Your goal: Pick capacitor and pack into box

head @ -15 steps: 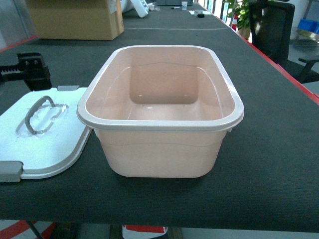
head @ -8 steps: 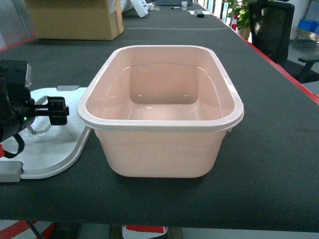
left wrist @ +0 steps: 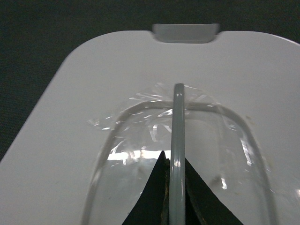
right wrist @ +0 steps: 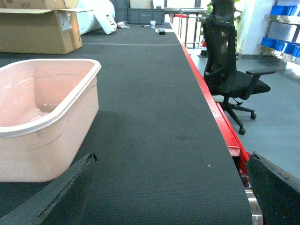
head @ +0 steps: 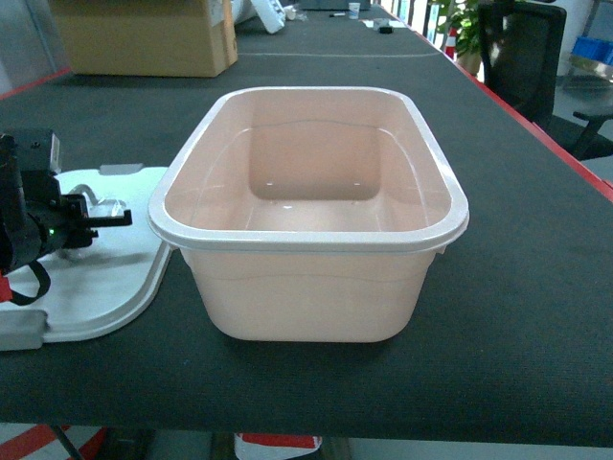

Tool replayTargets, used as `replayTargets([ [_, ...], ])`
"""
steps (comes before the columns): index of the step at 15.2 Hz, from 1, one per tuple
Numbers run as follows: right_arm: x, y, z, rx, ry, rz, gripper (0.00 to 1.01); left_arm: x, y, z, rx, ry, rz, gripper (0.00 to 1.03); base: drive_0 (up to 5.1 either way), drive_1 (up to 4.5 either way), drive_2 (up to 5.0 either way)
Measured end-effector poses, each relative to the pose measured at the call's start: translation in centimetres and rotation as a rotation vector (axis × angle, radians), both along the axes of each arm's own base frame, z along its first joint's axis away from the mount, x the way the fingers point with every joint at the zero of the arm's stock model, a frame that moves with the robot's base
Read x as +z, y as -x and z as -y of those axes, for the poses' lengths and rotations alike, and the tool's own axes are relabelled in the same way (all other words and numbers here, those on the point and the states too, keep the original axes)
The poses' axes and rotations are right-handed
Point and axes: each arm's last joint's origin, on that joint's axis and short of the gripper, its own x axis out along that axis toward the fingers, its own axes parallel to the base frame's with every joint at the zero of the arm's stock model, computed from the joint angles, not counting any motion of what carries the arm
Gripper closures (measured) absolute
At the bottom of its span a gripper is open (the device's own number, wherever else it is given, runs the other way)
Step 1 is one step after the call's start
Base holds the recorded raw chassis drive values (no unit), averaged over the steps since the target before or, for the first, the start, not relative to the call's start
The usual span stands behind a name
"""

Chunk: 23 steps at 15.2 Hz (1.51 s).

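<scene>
The left gripper (left wrist: 173, 197) pinches the lid (head: 105, 278)'s handle (left wrist: 178, 122) at frame left. The right gripper (right wrist: 171, 187) is spread wide beside the open tub (head: 306, 230), centre frame.

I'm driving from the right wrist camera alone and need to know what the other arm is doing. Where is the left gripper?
Observer: The left gripper is over the white lid, which lies flat on the table to the left of the box.
Operator: Is it holding anything?
Observer: Its wrist view shows the lid's handle standing up between the two fingertips, which sit tight against it.
Operator: Anything in the box? I only see part of the inside.
Observer: The head view shows its whole floor bare, and no capacitor shows in any view.
</scene>
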Motion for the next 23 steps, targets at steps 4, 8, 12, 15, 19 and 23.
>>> replayTargets([
  [4, 0.0, 0.0, 0.0, 0.0, 0.0, 0.0, 0.03, 2.4, 0.8, 0.3, 0.019, -0.005, 0.037, 1.01, 0.0, 0.0, 0.0],
  [8, 0.0, 0.0, 0.0, 0.0, 0.0, 0.0, 0.03, 13.7, 2.1, 3.0, 0.042, -0.01, 0.244, 1.01, 0.0, 0.0, 0.0],
  [12, 0.0, 0.0, 0.0, 0.0, 0.0, 0.0, 0.03, 19.4, 3.7, 9.4, -0.035, 0.024, 0.343, 1.01, 0.0, 0.0, 0.0],
  [15, 0.0, 0.0, 0.0, 0.0, 0.0, 0.0, 0.03, 19.5, 4.2, 12.7, -0.092, 0.049, 0.317, 1.01, 0.0, 0.0, 0.0],
  [19, 0.0, 0.0, 0.0, 0.0, 0.0, 0.0, 0.03, 19.3, 5.1, 22.3, -0.198, 0.072, 0.247, 1.01, 0.0, 0.0, 0.0],
  [23, 0.0, 0.0, 0.0, 0.0, 0.0, 0.0, 0.03, 17.3, 4.6, 27.0, -0.192, 0.015, 0.135, 1.01, 0.0, 0.0, 0.0],
])
